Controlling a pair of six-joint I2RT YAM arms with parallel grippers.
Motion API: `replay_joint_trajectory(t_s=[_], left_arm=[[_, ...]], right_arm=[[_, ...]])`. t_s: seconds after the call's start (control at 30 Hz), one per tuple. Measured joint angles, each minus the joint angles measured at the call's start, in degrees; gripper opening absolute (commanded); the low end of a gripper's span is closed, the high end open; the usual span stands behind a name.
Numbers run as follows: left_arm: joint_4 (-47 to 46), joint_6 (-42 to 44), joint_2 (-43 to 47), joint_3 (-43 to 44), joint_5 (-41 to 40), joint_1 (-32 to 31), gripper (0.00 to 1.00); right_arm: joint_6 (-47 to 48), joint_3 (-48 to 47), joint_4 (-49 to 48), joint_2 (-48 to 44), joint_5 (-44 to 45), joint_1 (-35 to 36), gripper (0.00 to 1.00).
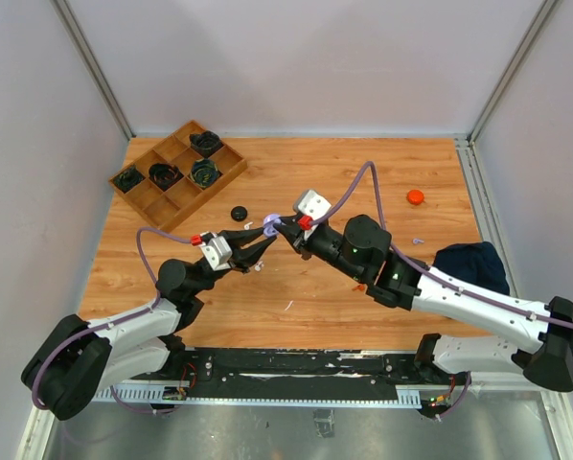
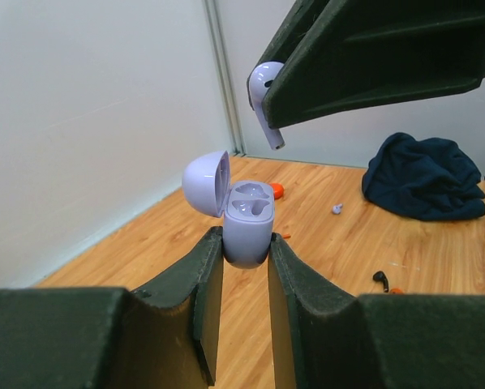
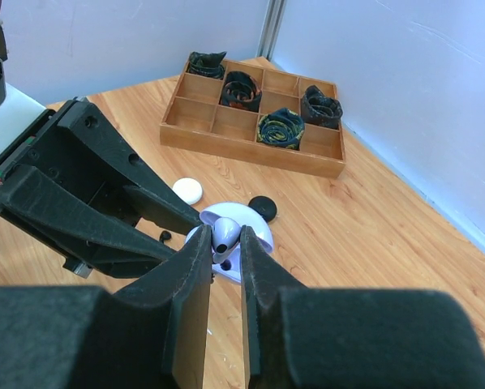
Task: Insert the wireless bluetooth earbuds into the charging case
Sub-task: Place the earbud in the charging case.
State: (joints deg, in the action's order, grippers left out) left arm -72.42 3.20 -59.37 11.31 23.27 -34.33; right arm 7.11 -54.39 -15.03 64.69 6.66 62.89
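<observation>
The left gripper (image 2: 246, 245) is closed narrowly on the lower body of a pale purple charging case (image 2: 249, 231), holding it upright off the table. Its lid (image 2: 206, 182) is tipped back and the two moulded wells show bare. Just above the case, apart from it, the right gripper (image 3: 225, 243) is pinched tight on a pale purple earbud (image 2: 263, 93), stem pointing down.

Beyond the case, toward the far left corner, sits a wooden tray (image 3: 251, 154); four of its compartments each hold a rolled-up dark patterned cloth. Between tray and case lie a round black case (image 3: 263, 207) and a round white case (image 3: 187, 190), both shut. Well to the case's right are an orange round case (image 1: 416, 196) and a heaped dark blue cloth (image 2: 425, 174). A second purple earbud (image 2: 337, 208) lies on the wood before the cloth, a black earbud (image 2: 380, 279) nearer.
</observation>
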Motion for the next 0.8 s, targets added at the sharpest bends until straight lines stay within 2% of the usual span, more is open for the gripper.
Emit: replay_joint_trajectory(t_s=[0.8], left_arm=[[-3.37, -2.21, -0.13, 0.00, 0.00, 0.00, 0.00]], right_arm=[[0.20, 1.60, -3.26, 1.55, 0.72, 1.40, 0.12]])
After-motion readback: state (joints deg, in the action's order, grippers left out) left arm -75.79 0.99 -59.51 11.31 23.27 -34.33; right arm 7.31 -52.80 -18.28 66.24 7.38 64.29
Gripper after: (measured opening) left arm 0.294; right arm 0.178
